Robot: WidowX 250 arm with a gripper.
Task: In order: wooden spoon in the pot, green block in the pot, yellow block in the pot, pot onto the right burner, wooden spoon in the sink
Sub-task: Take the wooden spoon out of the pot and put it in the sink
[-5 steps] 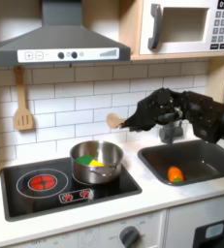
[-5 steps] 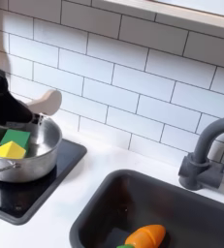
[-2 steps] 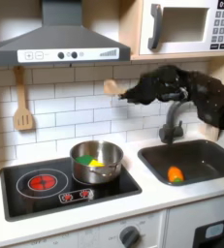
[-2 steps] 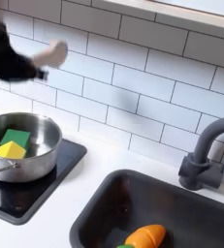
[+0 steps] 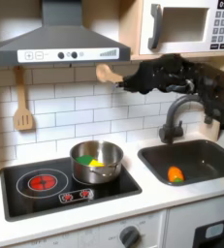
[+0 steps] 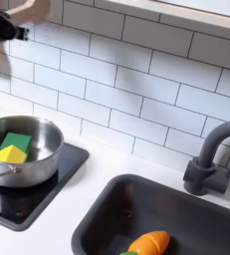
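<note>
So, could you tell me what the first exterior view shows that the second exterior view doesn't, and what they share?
First exterior view alone: the microwave, the range hood, the slotted spatula on the wall, and the gripper shut on the wooden spoon high above the cooktop. Second exterior view alone: a close look into the pot at the yellow block beside the green block. Both exterior views: pot, sink, faucet.

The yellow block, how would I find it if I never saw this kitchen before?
Start at the black cooktop beside the sink. On its burner nearer the sink stands a shiny steel pot, and the yellow block lies inside it. It touches a green block in there; the yellow block is the bright yellow one, nearer the front in the second exterior view.
</note>
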